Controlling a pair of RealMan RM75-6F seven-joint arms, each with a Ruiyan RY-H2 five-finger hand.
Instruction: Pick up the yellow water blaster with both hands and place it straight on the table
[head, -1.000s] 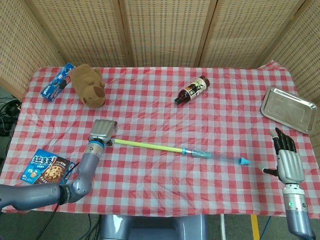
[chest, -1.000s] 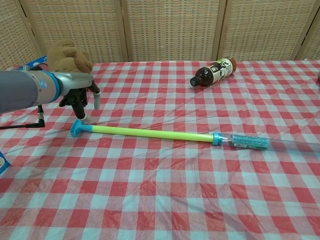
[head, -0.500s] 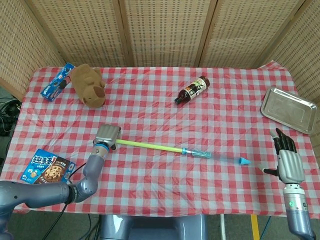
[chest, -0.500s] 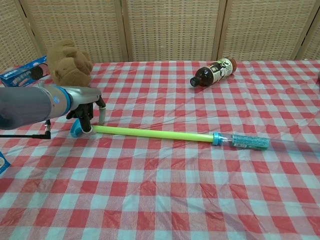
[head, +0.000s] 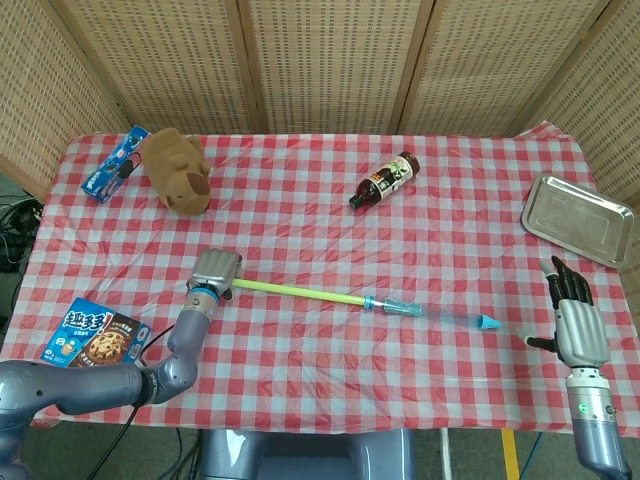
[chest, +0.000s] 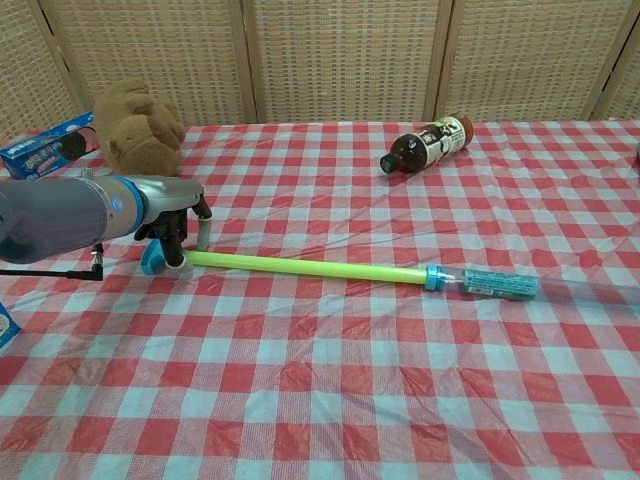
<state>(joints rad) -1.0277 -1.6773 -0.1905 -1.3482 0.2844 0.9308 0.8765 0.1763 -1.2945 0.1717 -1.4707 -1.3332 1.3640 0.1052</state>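
The yellow water blaster (head: 300, 292) (chest: 310, 267) lies slanted across the middle of the checked table, with its blue tip (head: 488, 322) toward the right. My left hand (head: 217, 270) (chest: 178, 218) is down over its left end. The fingers (chest: 203, 232) hang on either side of the tube beside the blue end cap (chest: 152, 263) and do not plainly clasp it. My right hand (head: 575, 318) shows only in the head view. It hovers over the table near its right edge, fingers spread, holding nothing, well right of the tip.
A brown plush toy (head: 178, 170) (chest: 135, 125) and a blue snack box (head: 113, 163) (chest: 45, 150) sit at the back left. A dark bottle (head: 385, 180) (chest: 428, 143) lies behind the blaster. A metal tray (head: 578, 218) is at the right edge, a cookie box (head: 90, 335) at the front left.
My left hand came down and toward the blaster's capped end, from just above it to straddling it. It has barely moved in the last half second. The right hand stayed still.
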